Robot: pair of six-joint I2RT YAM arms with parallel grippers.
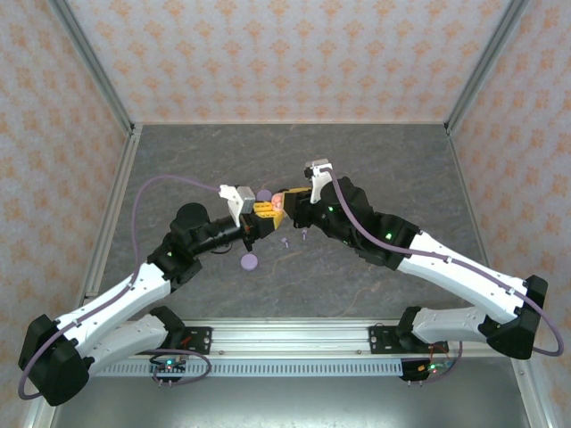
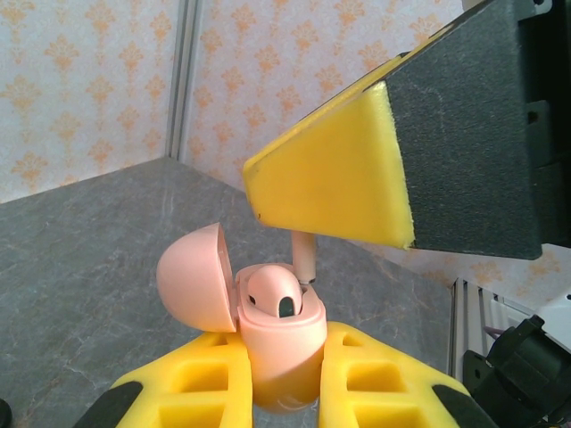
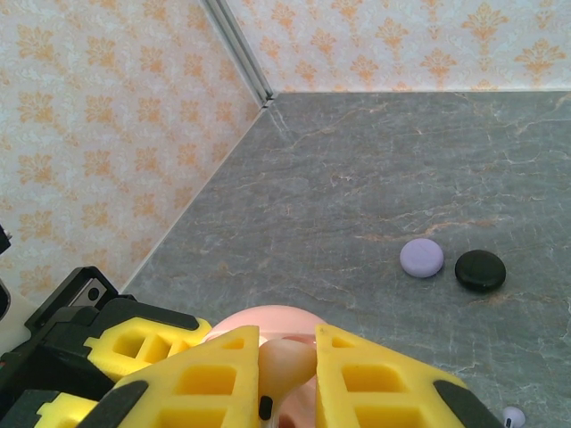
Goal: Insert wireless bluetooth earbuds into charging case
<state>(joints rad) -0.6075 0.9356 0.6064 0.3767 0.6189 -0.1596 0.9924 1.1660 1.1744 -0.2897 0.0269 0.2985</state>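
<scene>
The two arms meet over the middle of the counter (image 1: 375, 169). The left fingers (image 2: 201, 379) are clamped on the lower half of a pink charging case (image 2: 281, 343), one yellow pad on each side of it. The case stands upright with its round lid (image 2: 194, 278) swung open to the left. One pink earbud (image 2: 278, 294) already sits in a socket of the case, its rounded head showing above the rim.

A second pink earbud (image 3: 284, 361) is pinched between the right fingers (image 3: 379, 383), which are closed on it directly above the open case (image 3: 241, 319). From the left wrist its thin stem (image 2: 305, 257) points down, and its tip is at the case rim, just beside the seated bud. One right finger (image 2: 335, 183) hangs over it.

From above, the left fingers (image 1: 264, 210) and the right fingers (image 1: 292, 199) are nearly tip to tip, with the case (image 1: 278, 203) between them.

A lavender disc (image 1: 249, 261) lies on the counter toward the near edge, beside the left arm. In the right wrist view a black disc (image 3: 480, 270) lies just beside another lavender disc (image 3: 421, 258). Two tiny pale buds (image 1: 284, 241) lie loose on the counter just nearer than the fingers. A pale bud (image 3: 511, 415) also shows at the bottom right of the right wrist view.
</scene>
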